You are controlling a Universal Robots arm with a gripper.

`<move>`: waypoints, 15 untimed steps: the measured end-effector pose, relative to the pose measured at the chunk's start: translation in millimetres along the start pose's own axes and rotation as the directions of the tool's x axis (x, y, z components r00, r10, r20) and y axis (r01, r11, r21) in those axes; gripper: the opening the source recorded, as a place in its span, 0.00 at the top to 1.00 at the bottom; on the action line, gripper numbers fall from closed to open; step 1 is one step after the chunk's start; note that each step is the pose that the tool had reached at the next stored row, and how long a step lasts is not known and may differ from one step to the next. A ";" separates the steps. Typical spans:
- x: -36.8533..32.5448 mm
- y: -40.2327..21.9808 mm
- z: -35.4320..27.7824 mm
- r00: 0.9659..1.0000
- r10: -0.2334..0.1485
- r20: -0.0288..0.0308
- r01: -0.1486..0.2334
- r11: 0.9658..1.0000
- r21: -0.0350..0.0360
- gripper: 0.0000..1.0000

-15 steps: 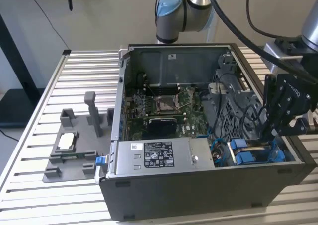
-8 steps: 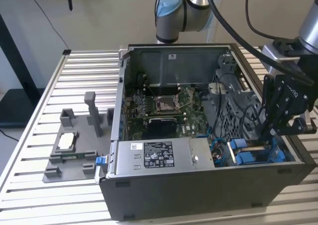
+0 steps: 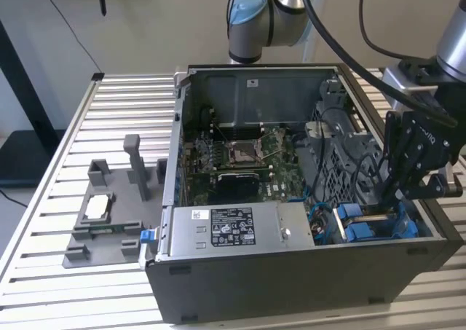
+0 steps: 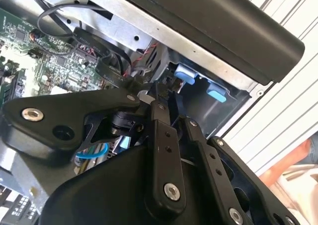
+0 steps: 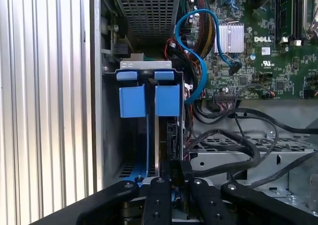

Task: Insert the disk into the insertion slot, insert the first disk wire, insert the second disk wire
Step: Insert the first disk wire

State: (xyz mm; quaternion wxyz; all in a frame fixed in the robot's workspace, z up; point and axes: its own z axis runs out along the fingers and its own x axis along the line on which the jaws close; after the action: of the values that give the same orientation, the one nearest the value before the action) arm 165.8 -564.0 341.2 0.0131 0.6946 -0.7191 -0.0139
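The disk [image 5: 167, 135] stands on edge inside the insertion slot [image 5: 111, 135], whose blue plastic tabs [image 5: 132, 101] sit at the slot's far end. My gripper [image 5: 170, 172] reaches into the slot with its black fingers [image 5: 180, 168] close together, shut on the plug of a black disk wire. In the exterior view the gripper [image 3: 389, 199] hangs over the case's right front corner, above the slot [image 3: 355, 226] and the disk's thin edge [image 3: 373, 215]. A blue wire [image 5: 201, 71] and black wires [image 5: 233, 135] lie loose beside the slot. In the second wrist view the gripper [image 4: 166, 93] points toward the blue tabs [image 4: 185, 72].
The open computer case [image 3: 291, 279] lies on a slatted metal table [image 3: 124, 97]. A grey power-supply box [image 3: 233, 232] sits along its front, and the motherboard [image 3: 240, 155] is behind it. A grey fixture [image 3: 109, 213] stands on the exterior view's left. The case wall [image 5: 97, 86] borders the slot.
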 end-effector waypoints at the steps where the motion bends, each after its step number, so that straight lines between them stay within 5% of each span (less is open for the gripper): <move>1: 0.0 0.0 0.2 1.000 0.000 0.000 0.000 1.000 0.001 0.81; 15: -2.3 0.0 2.5 1.000 0.000 0.000 0.000 1.000 0.005 0.81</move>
State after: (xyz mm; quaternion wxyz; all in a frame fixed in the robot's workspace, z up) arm 165.8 -561.6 338.7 0.0115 0.6946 -0.7192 -0.0122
